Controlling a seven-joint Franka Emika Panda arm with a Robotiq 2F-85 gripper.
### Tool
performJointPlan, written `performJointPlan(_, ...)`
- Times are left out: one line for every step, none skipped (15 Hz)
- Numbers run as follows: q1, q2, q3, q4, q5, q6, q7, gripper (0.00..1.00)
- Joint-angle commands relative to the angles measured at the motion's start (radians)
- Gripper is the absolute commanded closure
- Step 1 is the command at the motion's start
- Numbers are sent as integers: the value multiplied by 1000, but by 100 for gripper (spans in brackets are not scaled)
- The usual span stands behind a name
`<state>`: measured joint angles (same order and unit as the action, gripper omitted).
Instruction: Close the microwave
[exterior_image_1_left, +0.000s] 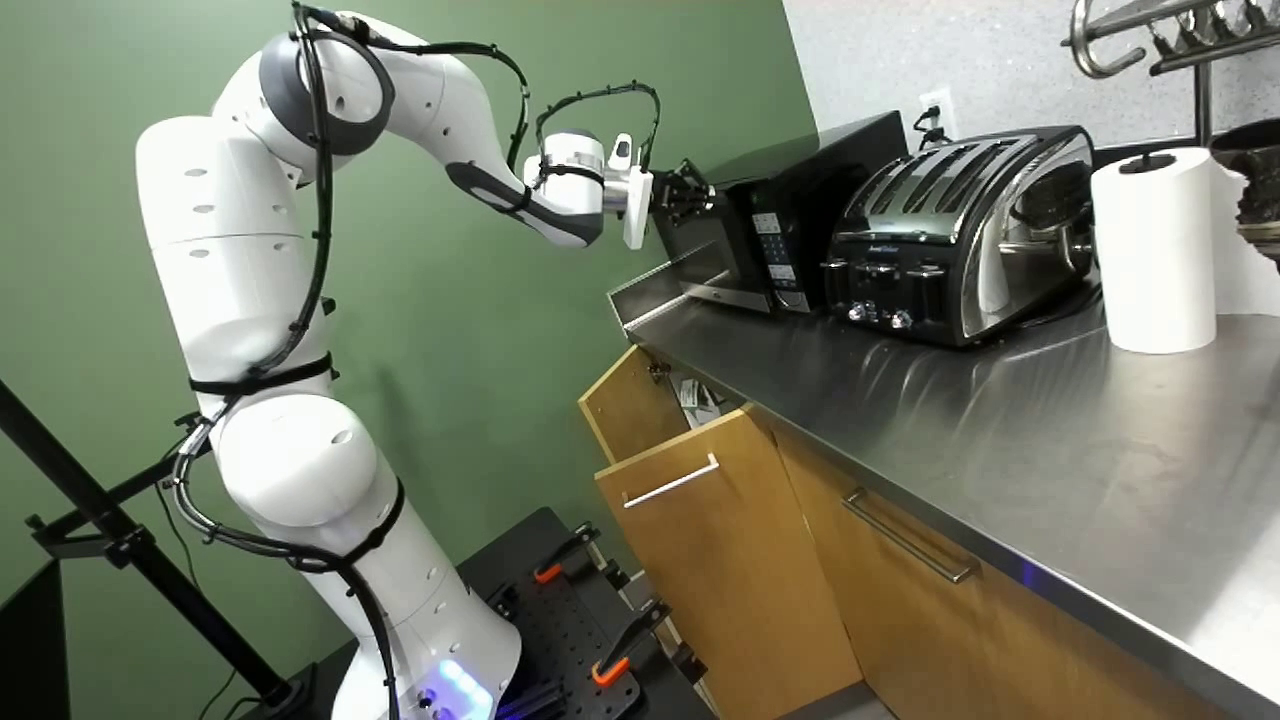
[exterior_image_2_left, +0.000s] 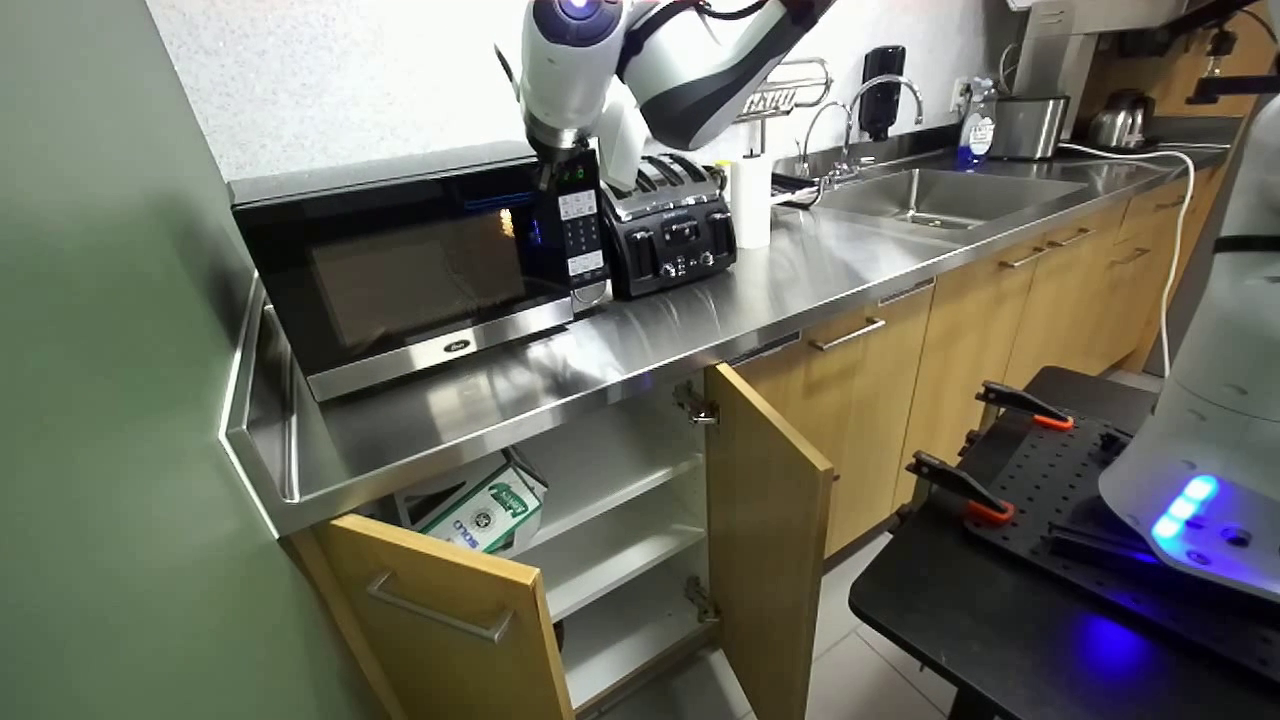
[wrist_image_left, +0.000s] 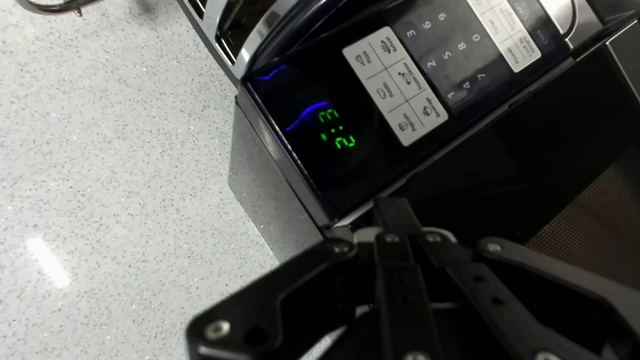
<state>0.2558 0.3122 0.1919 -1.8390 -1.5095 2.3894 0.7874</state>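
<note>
Wrist view, microwave (wrist_image_left: 435, 130), just beyond hand (wrist_image_left: 400, 217)

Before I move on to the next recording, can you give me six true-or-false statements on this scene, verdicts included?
1. The toaster stands between the microwave and the paper towel roll. True.
2. The microwave door is swung wide open. False: it lies against the front, shut or very nearly so.
3. The microwave's display is lit in green. True.
4. Both cabinet doors below the microwave are closed. False: both stand open, with shelves showing between them.
5. The end effector is gripping the toaster. False: it is at the microwave, near the top of the door; contact cannot be told.
6. A spray bottle stands near the sink. True.
</note>
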Motion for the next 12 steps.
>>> performJointPlan(-2, 0, 3, 1, 2, -2, -3, 99)
performJointPlan(-1, 0, 3, 1, 2, -2, -3, 99)
performJointPlan(-1, 0, 3, 0, 2, -2, -3, 99)
performJointPlan(-1, 0, 3, 0, 2, -2, -3, 100)
performJointPlan(3, 10, -1, 11, -18, -12, 23, 100)
performJointPlan(3, 25, -4, 31, -30, -8, 38, 100)
performJointPlan(2, 40, -8, 52, -43, -6, 53, 100)
performJointPlan(3, 49, -11, 64, -57, -4, 69, 100)
performJointPlan(4, 61, -14, 79, -80, -3, 96, 100)
performJointPlan(3, 71, -16, 89, -95, -8, 113, 100)
performJointPlan(3, 84, -18, 101, -117, -13, 136, 100)
performJointPlan(1, 98, -19, 114, -128, -17, 152, 100)
